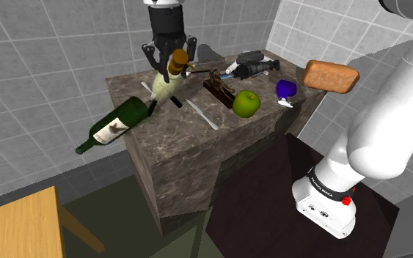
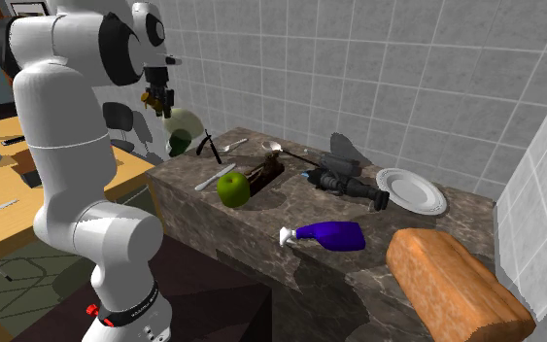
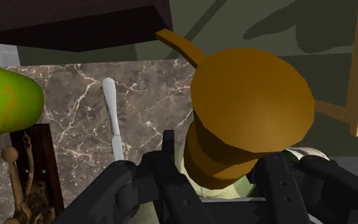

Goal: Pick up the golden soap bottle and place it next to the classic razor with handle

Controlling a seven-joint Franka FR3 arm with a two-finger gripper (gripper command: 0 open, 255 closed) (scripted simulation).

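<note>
The soap bottle (image 1: 163, 86) has a pale greenish body and a golden pump top (image 3: 250, 105). It hangs tilted above the counter's far corner, near the shoulder view's left. My gripper (image 1: 170, 57) is shut on it just under the pump, with black fingers (image 3: 139, 184) on both sides of the neck. In the second exterior view the soap bottle (image 2: 182, 126) shows under the gripper (image 2: 157, 97). The black folding razor stands open near the counter's left end, below the soap bottle.
A green wine bottle (image 1: 117, 124) lies over the marble counter's (image 1: 190, 154) edge. A white knife (image 1: 201, 113), black binoculars (image 1: 254, 66), a purple spray bottle (image 1: 286, 89), a bread loaf (image 1: 331, 75) and a white plate (image 2: 412, 189) share the top. A wooden table (image 1: 17, 227) stands lower left.
</note>
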